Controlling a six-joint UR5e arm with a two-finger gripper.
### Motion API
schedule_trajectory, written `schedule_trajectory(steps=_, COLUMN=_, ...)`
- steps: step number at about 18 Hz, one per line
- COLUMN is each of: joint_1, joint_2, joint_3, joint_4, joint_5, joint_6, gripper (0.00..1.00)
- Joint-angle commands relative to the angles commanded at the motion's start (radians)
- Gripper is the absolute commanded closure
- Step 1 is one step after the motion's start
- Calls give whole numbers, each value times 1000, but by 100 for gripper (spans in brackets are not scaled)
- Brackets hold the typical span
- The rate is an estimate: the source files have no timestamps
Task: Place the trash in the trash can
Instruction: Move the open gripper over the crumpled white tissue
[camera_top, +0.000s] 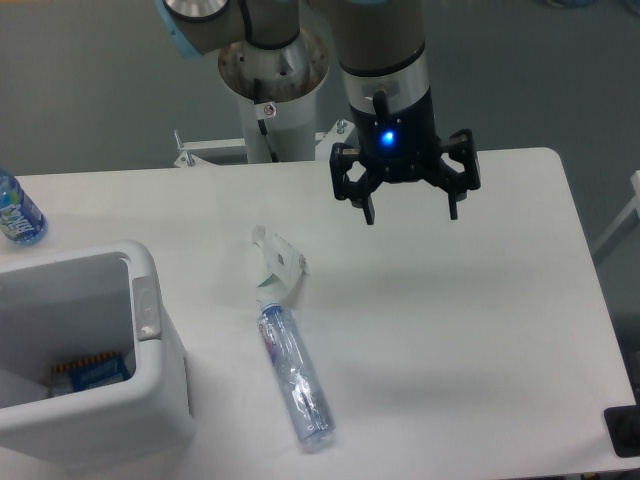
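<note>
A crumpled white paper scrap lies on the table near the middle. A long clear crushed plastic bottle with a red-and-blue label lies just below it, pointing toward the front. The large white trash can stands at the front left, with some items inside. My gripper hangs above the table to the upper right of the scrap, fingers spread wide and empty, a blue light on its body.
A blue-labelled water bottle stands at the far left edge. The robot base is behind the table. A dark object sits at the front right corner.
</note>
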Motion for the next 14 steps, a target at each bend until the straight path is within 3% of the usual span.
schedule_trajectory(steps=5, joint_1=-3, joint_2=2, joint_3=-9, joint_4=-12, joint_5=-2, joint_6=-12, gripper=0)
schedule_trajectory(steps=8, joint_1=-8, joint_2=25, joint_3=-58, joint_4=-2, joint_5=-2, joint_6=-14, gripper=0)
schedule_trajectory(steps=14, joint_1=-9, joint_2=18, joint_3=-120, joint_4=0, joint_5=-12, joint_6=-75, gripper=0)
